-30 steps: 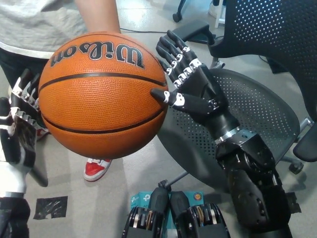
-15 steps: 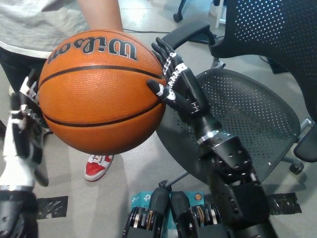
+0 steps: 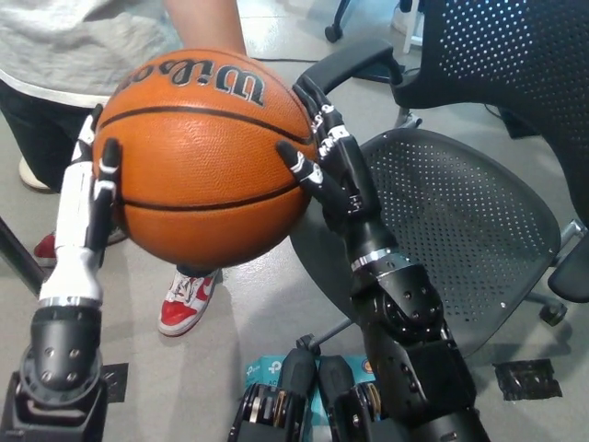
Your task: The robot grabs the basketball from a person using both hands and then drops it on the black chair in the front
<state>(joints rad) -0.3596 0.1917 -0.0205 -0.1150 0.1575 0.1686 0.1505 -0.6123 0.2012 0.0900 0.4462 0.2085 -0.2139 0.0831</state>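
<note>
An orange Wilson basketball [image 3: 207, 157] hangs in front of me at upper left of the head view. A person's arm [image 3: 204, 20] reaches down behind its top. My white left hand [image 3: 87, 198] lies flat against the ball's left side, fingers pointing up. My black right hand [image 3: 324, 166] presses on the ball's right side with fingers spread. The ball is clamped between both hands. The black mesh chair seat [image 3: 460, 221] lies to the right, below the ball's level.
The person in a grey shirt [image 3: 74, 37] stands at upper left, a red-and-white shoe [image 3: 187, 299] on the floor below the ball. The chair's backrest [image 3: 515, 55] rises at upper right, its armrest [image 3: 354, 57] behind my right hand.
My left hand has moved right onto the ball's left side. My right hand has closed in against its right side. The ball has shifted slightly right.
</note>
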